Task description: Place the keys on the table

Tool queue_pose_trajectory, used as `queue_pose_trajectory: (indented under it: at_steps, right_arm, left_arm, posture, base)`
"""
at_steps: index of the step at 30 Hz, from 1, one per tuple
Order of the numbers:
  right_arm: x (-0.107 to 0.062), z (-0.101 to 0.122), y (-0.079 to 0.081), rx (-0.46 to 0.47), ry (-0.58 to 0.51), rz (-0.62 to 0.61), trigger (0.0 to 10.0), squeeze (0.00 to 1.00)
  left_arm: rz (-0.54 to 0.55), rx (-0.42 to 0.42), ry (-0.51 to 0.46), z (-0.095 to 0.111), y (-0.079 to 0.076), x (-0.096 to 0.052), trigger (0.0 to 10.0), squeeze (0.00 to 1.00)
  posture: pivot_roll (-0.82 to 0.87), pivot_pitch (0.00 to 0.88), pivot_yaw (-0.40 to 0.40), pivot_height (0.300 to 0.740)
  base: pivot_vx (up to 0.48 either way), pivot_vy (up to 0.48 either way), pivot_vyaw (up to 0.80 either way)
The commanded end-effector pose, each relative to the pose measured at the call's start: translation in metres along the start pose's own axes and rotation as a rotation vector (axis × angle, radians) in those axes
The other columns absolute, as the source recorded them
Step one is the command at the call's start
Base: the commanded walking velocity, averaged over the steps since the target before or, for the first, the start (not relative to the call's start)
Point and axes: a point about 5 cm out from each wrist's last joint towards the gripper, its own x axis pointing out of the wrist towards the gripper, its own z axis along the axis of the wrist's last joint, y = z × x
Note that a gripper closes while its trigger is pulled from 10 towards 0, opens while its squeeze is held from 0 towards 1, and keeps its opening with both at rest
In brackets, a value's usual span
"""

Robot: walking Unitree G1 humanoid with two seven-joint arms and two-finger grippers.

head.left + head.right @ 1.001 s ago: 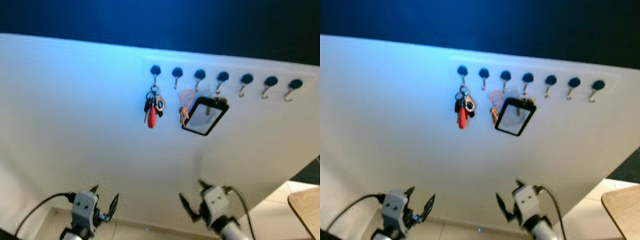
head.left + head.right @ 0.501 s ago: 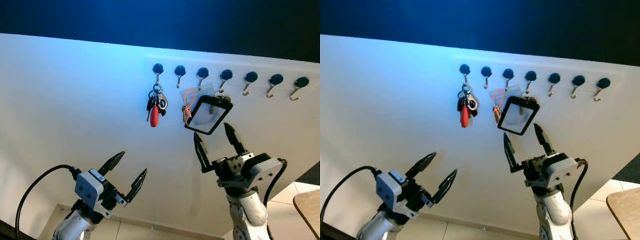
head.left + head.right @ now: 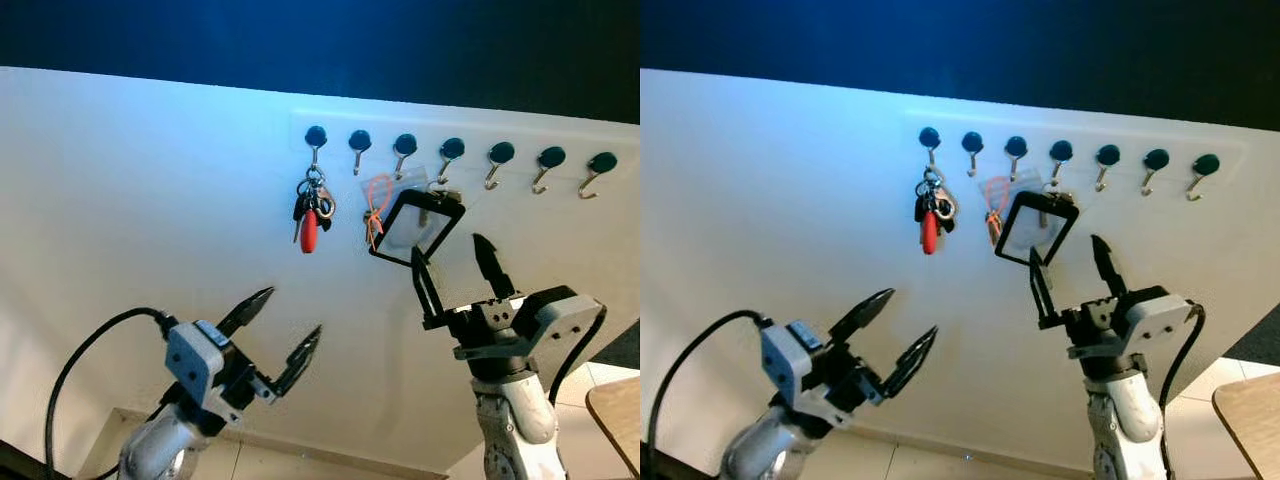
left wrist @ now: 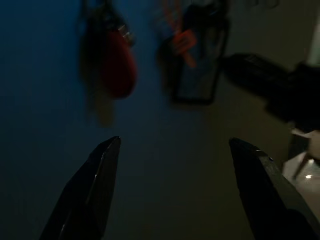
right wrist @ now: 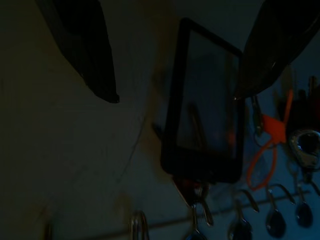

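A bunch of keys (image 3: 310, 215) with a red fob hangs from the leftmost hook of a row on the white wall. Beside it hang an orange loop (image 3: 375, 212) and a black-framed badge holder (image 3: 415, 232). My right gripper (image 3: 446, 248) is raised and open, its fingertips just below and right of the badge holder, apart from the keys. My left gripper (image 3: 294, 311) is open, lower and left, well below the keys. In the left wrist view the red fob (image 4: 117, 70) is blurred at the upper left, above the left finger's tip. In the right wrist view the badge holder (image 5: 205, 125) sits between the spread fingers (image 5: 85, 45).
Several bare hooks (image 3: 540, 170) continue to the right along the rail. A wooden table corner (image 3: 615, 410) shows at the lower right, over pale floor tiles. The upper wall is dark blue. A black cable (image 3: 85, 355) loops off my left arm.
Both arms have risen from the bottom edge toward the hooks. The right gripper has climbed up beside the badge holder; the left has moved up and right. The keys still hang.
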Motion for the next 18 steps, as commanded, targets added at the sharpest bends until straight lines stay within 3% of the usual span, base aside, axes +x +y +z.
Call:
queue_pose_trajectory:
  at_steps: [1, 3, 18]
  right_arm:
    - [0.001, 0.002, 0.0, 0.027, -0.002, -0.001, 10.0, 0.0]
    - [0.005, 0.0, 0.007, 0.087, 0.019, 0.063, 10.0, 0.0]
    - [0.008, 0.001, 0.027, 0.171, 0.042, 0.208, 10.0, 0.0]
  left_arm:
    - [-0.051, -0.015, 0.005, 0.001, -0.006, 0.004, 10.0, 0.0]
    - [-0.075, -0.035, -0.013, 0.005, -0.008, 0.013, 10.0, 0.0]
    - [-0.1, -0.045, -0.034, 0.013, -0.01, 0.023, 10.0, 0.0]
  posture:
    - [0.05, 0.068, -0.016, 0.74]
    - [0.05, 0.068, -0.011, 0.74]
    - [0.05, 0.07, -0.013, 0.74]
  base:
    - [0.0, 0.0, 0.0]
    - [0.0, 0.0, 0.0]
    - [0.0, 0.0, 0.0]
